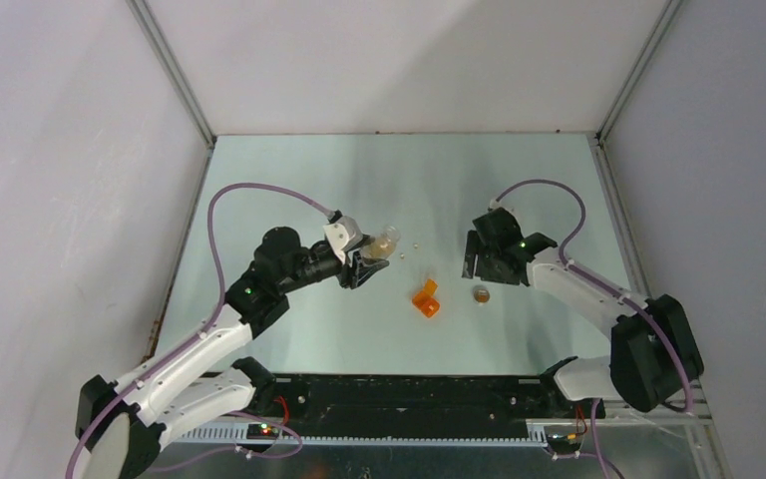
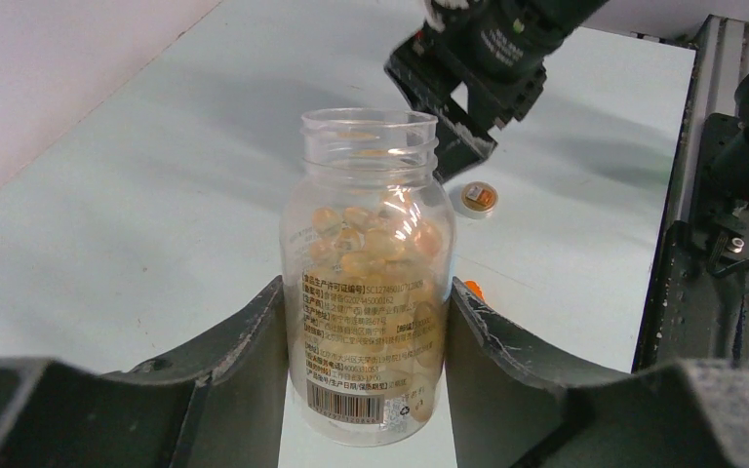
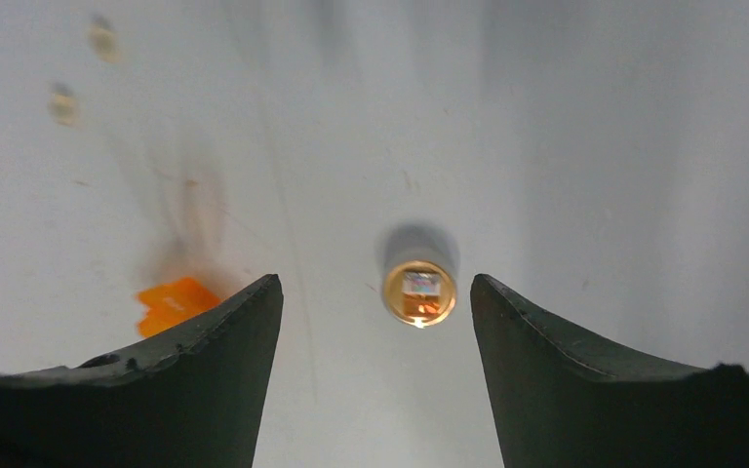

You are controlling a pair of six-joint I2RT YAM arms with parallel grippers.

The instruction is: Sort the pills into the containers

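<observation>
Pills (image 2: 375,239), amber and round, fill most of the clear bottle (image 2: 366,156) that my left gripper (image 2: 363,322) clamps between its two fingers, the mouth uncapped. The bottle is held well clear of the bench (image 1: 289,190). It is left of the orange box (image 1: 426,298). Two loose pills (image 3: 61,102) lie on the bench beyond the box. My right gripper (image 3: 375,288) hangs spread wide over a small round gold cap (image 3: 419,292), touching nothing. The cap lies just right of the box.
</observation>
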